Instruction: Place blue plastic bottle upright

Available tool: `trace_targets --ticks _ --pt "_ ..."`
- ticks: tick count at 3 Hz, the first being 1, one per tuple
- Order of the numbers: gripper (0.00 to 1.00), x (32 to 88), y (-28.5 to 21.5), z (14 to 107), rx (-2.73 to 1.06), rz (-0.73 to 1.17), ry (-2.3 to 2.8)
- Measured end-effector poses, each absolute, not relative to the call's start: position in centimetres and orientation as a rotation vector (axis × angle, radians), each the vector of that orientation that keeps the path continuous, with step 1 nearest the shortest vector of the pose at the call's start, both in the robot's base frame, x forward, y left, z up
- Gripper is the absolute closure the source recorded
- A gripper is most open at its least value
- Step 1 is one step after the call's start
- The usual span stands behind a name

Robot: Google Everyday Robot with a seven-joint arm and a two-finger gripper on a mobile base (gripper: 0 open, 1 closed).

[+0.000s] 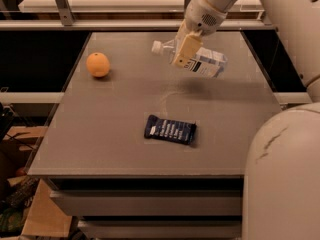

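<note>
The blue plastic bottle [202, 62] is clear with a white cap at its left end and a white label. It hangs above the grey table [110, 119], lying nearly on its side, cap end slightly higher. My gripper [184, 51] comes down from the upper right and is shut on the bottle near its neck. A beige finger [186, 51] covers the bottle's middle. The bottle's shadow lies on the table below it.
An orange [98, 64] sits at the table's back left. A dark blue snack wrapper [170, 129] lies near the table's middle front. My white arm fills the right side. A shelf rail runs behind the table.
</note>
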State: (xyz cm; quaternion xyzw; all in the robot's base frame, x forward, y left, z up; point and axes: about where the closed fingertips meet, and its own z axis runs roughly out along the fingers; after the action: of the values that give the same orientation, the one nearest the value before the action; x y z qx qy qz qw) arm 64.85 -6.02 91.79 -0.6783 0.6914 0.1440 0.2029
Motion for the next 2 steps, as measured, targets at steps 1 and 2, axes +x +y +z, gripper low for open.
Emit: trace_targets --ticks 1,2 --pt "1.0 64.7 -6.5 94.5 -1.771 0.496 1.872" --pt "1.0 64.1 -7.5 96.7 -1.66 0.528 1.864"
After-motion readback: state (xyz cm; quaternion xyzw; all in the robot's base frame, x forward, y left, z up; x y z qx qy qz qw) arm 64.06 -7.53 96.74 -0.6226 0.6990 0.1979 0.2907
